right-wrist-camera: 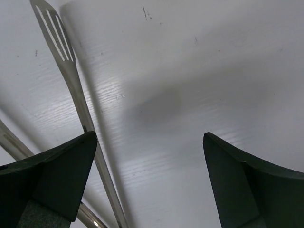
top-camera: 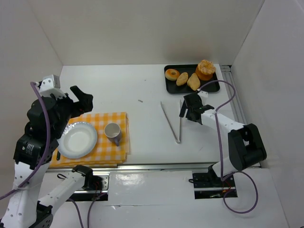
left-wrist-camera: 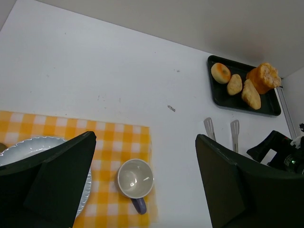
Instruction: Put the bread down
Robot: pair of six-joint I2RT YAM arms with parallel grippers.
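Top external view puts the bread [top-camera: 182,78] on the black tray [top-camera: 209,87] in the far right corner, with nothing touching it. Nearer me the tongs [top-camera: 179,124] lie flat on the table. My right gripper [top-camera: 190,108] hangs low beside one of their arms, fingers spread and empty, I judge in order to pick them up rather than pinch the bread directly. The plate [top-camera: 78,140] sits bare on the checked cloth [top-camera: 118,118] beside the cup [top-camera: 112,131], likely where the bread is to go. My left gripper [top-camera: 83,102] is raised by the cloth's far edge, also spread and empty.
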